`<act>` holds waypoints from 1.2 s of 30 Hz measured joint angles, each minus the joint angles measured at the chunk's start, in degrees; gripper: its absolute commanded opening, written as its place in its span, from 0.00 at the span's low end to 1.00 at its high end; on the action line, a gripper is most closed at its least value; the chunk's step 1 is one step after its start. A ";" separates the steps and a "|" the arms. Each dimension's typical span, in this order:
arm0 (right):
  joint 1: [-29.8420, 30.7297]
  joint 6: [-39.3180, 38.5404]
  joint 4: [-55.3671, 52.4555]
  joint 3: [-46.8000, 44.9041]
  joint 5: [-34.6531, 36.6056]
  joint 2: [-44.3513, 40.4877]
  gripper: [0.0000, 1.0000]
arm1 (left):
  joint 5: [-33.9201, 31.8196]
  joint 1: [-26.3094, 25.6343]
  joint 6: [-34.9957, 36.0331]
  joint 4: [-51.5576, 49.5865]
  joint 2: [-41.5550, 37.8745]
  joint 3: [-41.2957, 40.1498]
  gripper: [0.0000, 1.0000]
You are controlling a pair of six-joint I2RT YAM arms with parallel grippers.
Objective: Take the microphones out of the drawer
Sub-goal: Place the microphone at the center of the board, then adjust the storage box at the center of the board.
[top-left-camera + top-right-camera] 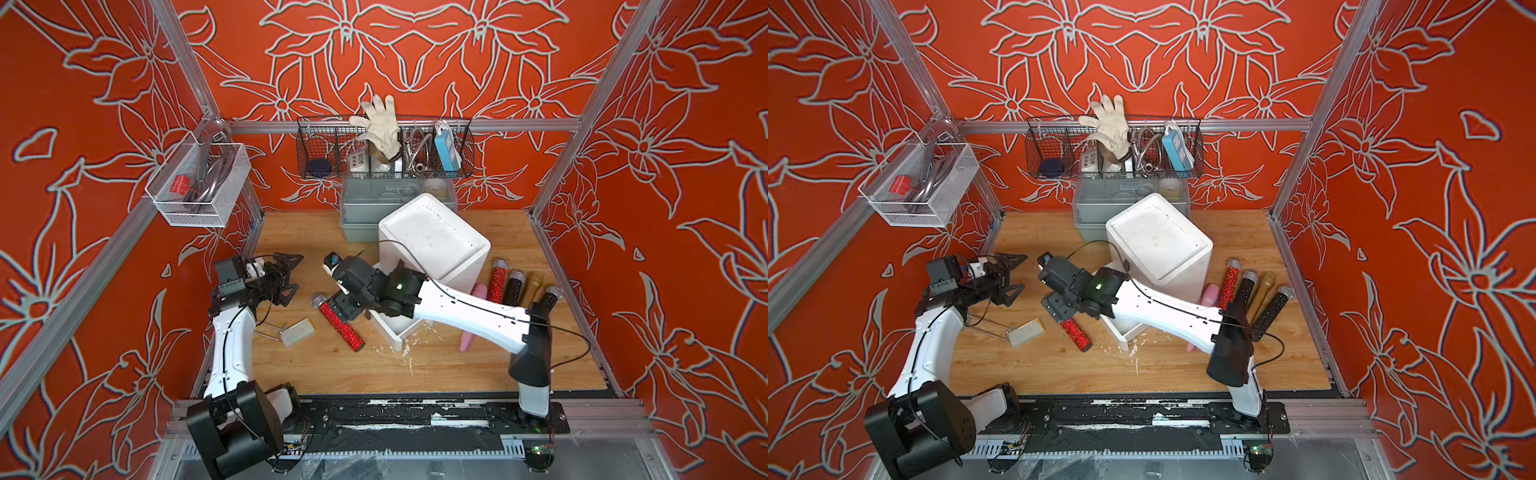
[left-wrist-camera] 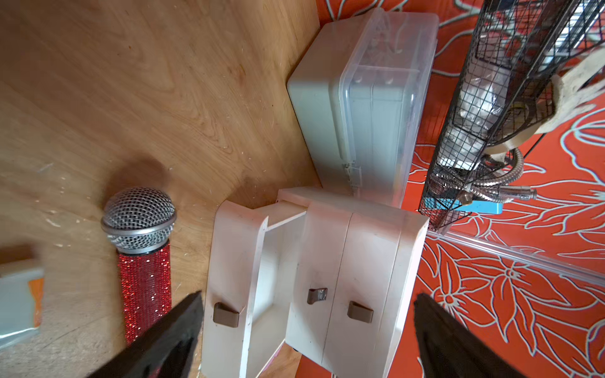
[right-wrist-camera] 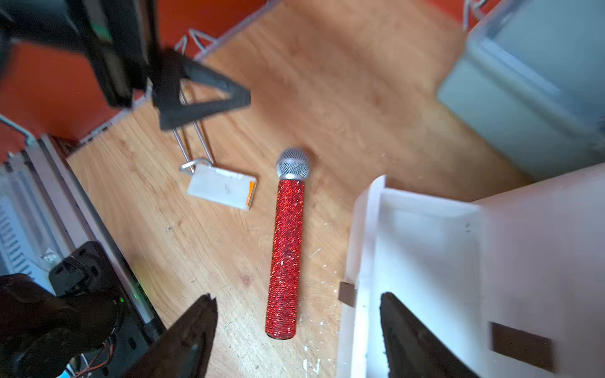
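Right hand [image 3: 298, 296], jaws apart, above red microphone [image 3: 286, 248]

SETTING: robot lab test cell | WALLS: aluminium frame [image 1: 519, 124] holding red floral panels [image 1: 415, 62] on three sides | FLOOR: wooden tabletop [image 1: 415, 365], arm mounting rail [image 1: 415, 415] at 6 o'clock | STORAGE: wire basket [image 1: 305, 153] at 12 o'clock, mesh bin [image 1: 195, 212] at 10 o'clock, both hung on the frame

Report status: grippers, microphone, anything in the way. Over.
Left gripper open, empty. Right gripper open, over microphone. Microphone out, flat on table beside open drawer. Nothing in the way.
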 measured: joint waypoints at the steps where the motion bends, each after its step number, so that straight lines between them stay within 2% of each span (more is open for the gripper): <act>1: -0.83 -0.44 -0.85 0.74 0.37 -1.55 0.81 | -0.07 -1.05 0.42 0.07 -0.28 -0.92 0.96; 9: -13.70 -4.04 -8.63 1.07 7.08 -11.96 0.81 | -0.76 -11.72 2.51 -0.61 -1.92 -10.45 0.92; 15: -26.08 -4.55 -11.26 -5.09 8.79 -20.35 0.77 | -1.16 -15.56 2.56 -1.90 -5.35 -15.69 0.92; 21: -39.98 -3.67 -11.80 -9.64 3.98 -23.56 0.75 | -1.79 -18.36 2.05 -2.32 -6.27 -17.75 0.92; 27: -48.68 -2.71 -11.43 -12.81 -3.58 -22.03 0.70 | -2.58 -21.29 0.74 -0.90 -6.23 -17.73 0.89; 30: -51.34 -2.21 -10.40 -14.62 -8.15 -21.66 0.66 | -3.34 -23.21 -0.02 -0.33 -6.19 -17.73 0.83; 36: -52.04 -1.99 -8.22 -17.59 -13.94 -21.16 0.61 | -5.92 -26.73 -1.66 1.11 -6.21 -18.40 0.68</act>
